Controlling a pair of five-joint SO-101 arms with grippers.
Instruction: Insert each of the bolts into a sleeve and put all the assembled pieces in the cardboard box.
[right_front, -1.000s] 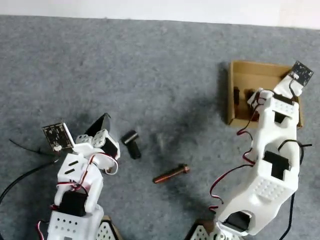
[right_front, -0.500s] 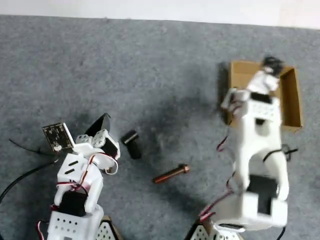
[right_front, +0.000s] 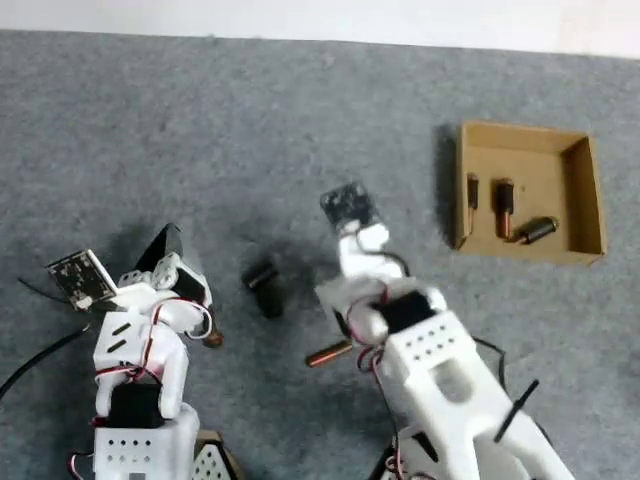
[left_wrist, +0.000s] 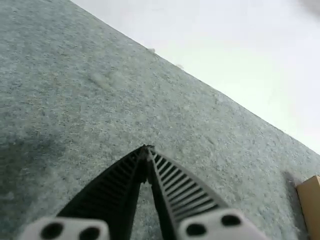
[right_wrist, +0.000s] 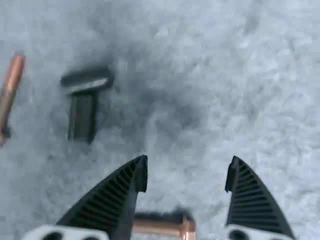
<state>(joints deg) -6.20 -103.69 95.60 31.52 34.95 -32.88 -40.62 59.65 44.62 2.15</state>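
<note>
- Grey, felt-like surface (right_front: 300, 110) carries everything; positions are given relative to the cardboard box (right_front: 585, 200).
- Left fingers (left_wrist: 147, 150): the part farthest from the cardboard box. They are pressed together on nothing, with the tips over bare surface.
- Second bolt (right_front: 213, 340): copper-coloured and loose, just beside the left arm (right_front: 140, 340), well apart from the cardboard box.
- Two sleeves: black and empty, lying on the surface nearer the cardboard box than the second bolt.
- Bolt (right_front: 330, 352): copper-coloured, nearer the cardboard box than the sleeves. Its box-side end is tucked under the right arm (right_front: 430, 350).
- Right fingers (right_wrist: 136, 176): spread apart and empty. They hang over the bolt's head and point away from the cardboard box toward the sleeves.
- Cardboard box: three slim pieces (right_front: 505, 208) lie inside. They appear to be bolts already seated in sleeves, though this is too small to confirm.
- Progress, as judged: three pieces are delivered. Two bolts and two sleeves are still loose, so insertion and boxing remain.
- Change: one second ago the right arm stood over the cardboard box. It has swung away to the bolt. The left arm has shifted slightly farther from the cardboard box. The sleeves and the bolt have stayed put.
</note>
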